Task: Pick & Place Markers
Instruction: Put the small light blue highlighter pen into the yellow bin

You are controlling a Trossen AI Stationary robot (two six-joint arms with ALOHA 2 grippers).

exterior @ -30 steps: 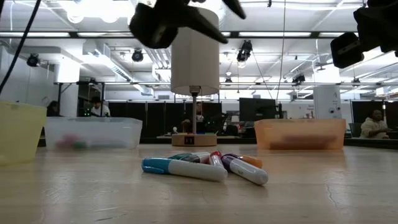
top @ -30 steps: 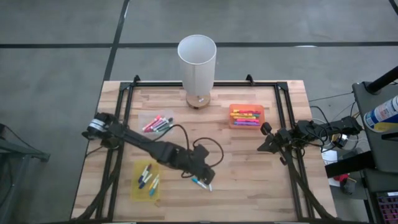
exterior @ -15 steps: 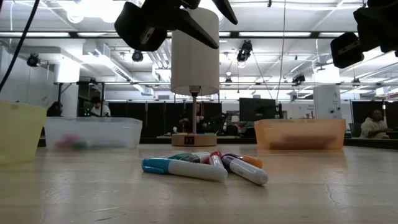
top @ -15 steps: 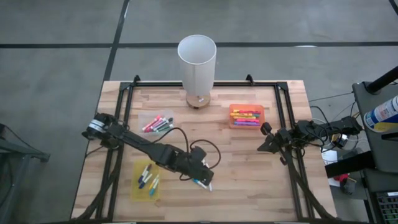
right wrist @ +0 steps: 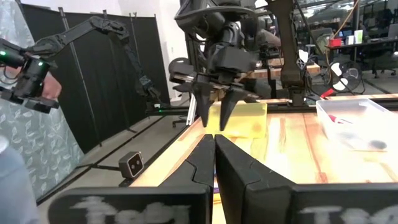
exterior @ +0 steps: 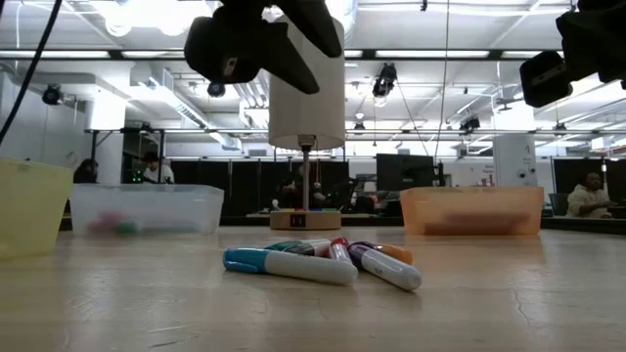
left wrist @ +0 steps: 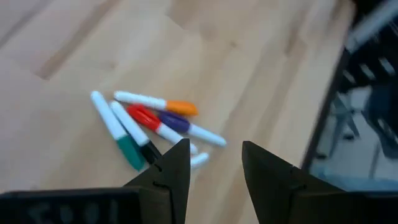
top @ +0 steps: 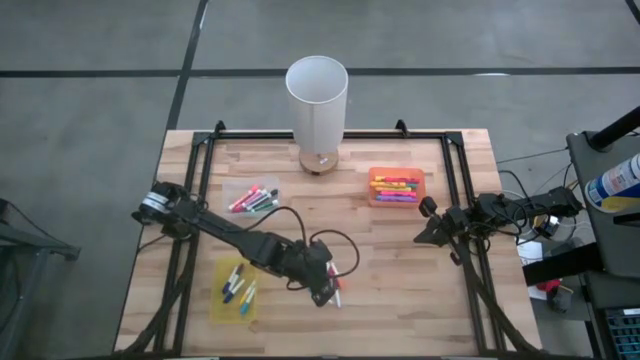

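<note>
Markers (top: pixel 334 292) half-hidden beneath left end effector (top: pixel 322 292)

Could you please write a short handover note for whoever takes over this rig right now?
Left gripper: open, empty, hovering over the loose markers near the table's front middle.
Right gripper: shut, empty, waiting at the table's right edge.
Done: markers already lie in the yellow tray, clear tray and orange tray.
Left: the loose pile still on the table; none picked up yet.

Markers (top: pixel 334 292) partly under left end effector (top: pixel 322 292)
</note>
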